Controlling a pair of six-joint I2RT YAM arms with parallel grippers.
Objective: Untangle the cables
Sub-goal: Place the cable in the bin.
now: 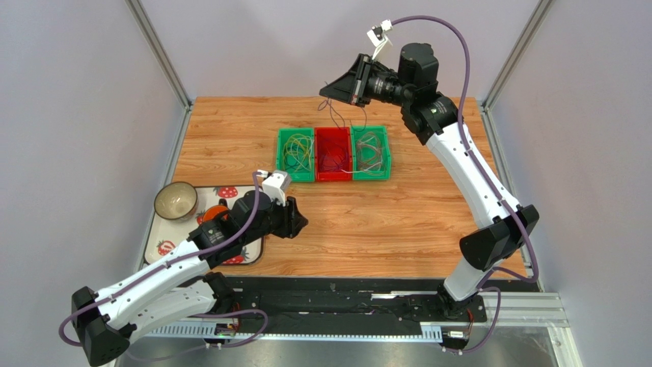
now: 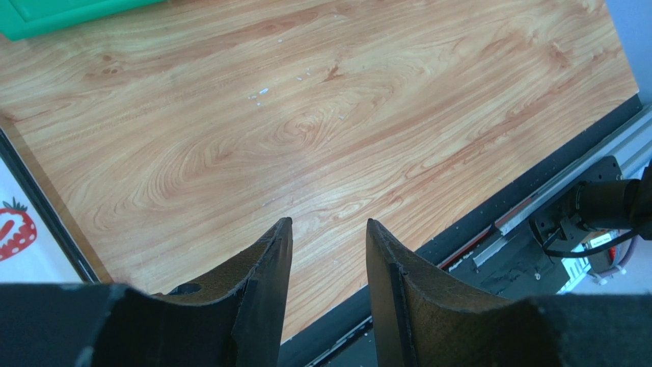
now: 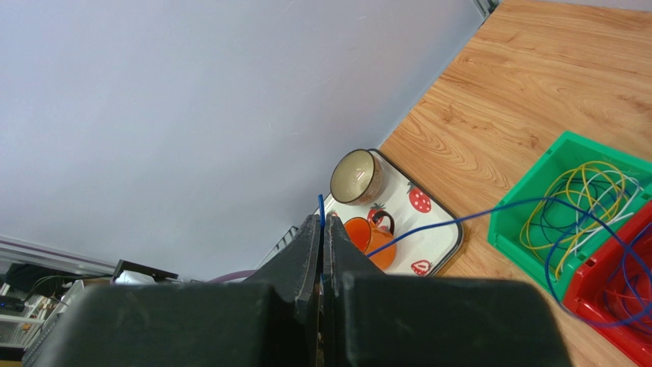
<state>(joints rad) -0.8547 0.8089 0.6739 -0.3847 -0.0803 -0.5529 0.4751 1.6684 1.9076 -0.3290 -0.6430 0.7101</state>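
Above the bins point(image 1: 334, 177) | your right pincer point(image 3: 322, 223) pinches one dark-blue cable point(image 3: 459, 220), lift-out step | left pincer point(image 2: 327, 233) spread | next: draw it clear of tangle.

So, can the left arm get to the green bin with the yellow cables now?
Probably yes. The left gripper is open and empty, and only bare table lies between it and the green bin. The right gripper holds its cable farther back.

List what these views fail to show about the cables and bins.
Right wrist: red bin and the blue cable loops are cut off by the right edge.
Left wrist: green bin is cropped at the top edge, contents unseen.
Top: orange mug is mostly hidden behind the left arm.
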